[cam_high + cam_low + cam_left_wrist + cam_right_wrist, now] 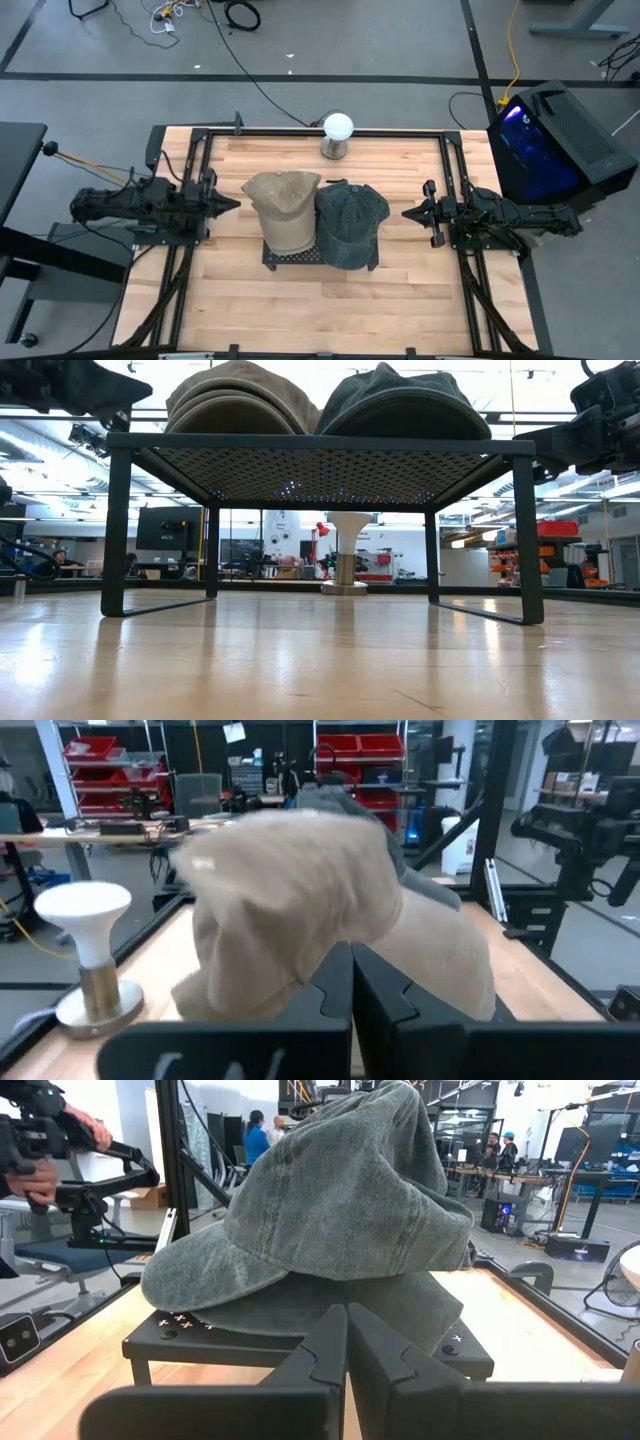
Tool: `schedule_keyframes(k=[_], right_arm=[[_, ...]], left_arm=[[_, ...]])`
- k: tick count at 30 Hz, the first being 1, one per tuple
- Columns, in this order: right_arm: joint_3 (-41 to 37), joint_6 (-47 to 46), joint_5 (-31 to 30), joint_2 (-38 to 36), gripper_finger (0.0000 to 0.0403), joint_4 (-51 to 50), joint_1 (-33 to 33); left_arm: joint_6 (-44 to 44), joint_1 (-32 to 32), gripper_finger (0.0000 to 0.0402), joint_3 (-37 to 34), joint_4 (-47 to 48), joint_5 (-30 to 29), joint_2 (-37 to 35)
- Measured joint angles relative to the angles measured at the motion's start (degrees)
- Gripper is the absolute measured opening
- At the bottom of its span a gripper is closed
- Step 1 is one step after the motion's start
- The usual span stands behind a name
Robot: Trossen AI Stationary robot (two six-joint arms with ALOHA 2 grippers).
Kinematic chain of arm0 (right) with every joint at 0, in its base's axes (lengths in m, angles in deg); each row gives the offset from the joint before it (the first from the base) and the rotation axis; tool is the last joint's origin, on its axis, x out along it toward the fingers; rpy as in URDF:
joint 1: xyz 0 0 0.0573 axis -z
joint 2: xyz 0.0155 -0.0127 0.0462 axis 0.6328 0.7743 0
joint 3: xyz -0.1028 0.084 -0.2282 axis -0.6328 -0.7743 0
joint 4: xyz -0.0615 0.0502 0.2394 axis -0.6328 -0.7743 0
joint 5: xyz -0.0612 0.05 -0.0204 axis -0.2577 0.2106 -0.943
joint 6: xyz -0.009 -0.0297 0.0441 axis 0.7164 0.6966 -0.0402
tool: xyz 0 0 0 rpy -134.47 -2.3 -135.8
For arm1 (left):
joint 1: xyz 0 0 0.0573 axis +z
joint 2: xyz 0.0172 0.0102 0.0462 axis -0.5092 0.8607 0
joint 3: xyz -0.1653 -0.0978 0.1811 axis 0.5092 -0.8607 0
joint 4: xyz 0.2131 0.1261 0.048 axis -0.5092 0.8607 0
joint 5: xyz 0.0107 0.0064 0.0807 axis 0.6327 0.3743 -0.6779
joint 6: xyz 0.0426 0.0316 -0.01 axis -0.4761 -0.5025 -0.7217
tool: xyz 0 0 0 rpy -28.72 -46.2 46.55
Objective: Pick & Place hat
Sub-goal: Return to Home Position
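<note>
A tan cap point(283, 208) and a dark grey cap point(351, 221) lie side by side on a black perforated stand point(300, 256) at the table's middle; the low view shows the tan cap point(238, 400) and grey cap point(400, 402) resting on its top. My left gripper point(232, 205) hovers left of the tan cap, shut, touching nothing. My right gripper point(408, 213) hovers right of the grey cap, shut, also free. In the wrist views the tan cap point(300, 910) and grey cap point(340, 1210) fill the picture ahead of the shut fingers.
A white mushroom-shaped lamp point(337, 134) stands on the table's far edge behind the caps. Black rails point(200, 150) frame the wooden top. Bare wood point(320, 310) lies near the front edge. People show in the room beyond the right wrist view.
</note>
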Motion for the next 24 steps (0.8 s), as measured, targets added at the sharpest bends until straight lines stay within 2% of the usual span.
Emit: schedule_keyframes(k=[9, 14, 24], right_arm=[[0.00, 0.00, -0.01, 0.00, 0.0015, 0.01, 0.00], [0.00, 0.00, -0.01, 0.00, 0.0015, 0.00, 0.00], [0.00, 0.00, -0.01, 0.00, 0.0015, 0.00, 0.00]], left_arm=[[0.74, 0.00, 0.0000, -6.64, -4.77, 4.24, -4.70], [0.80, -0.01, 0.0000, -9.52, -8.19, 5.52, -4.69], [0.43, -0.01, 0.0000, -12.47, -8.45, 5.49, -4.70]])
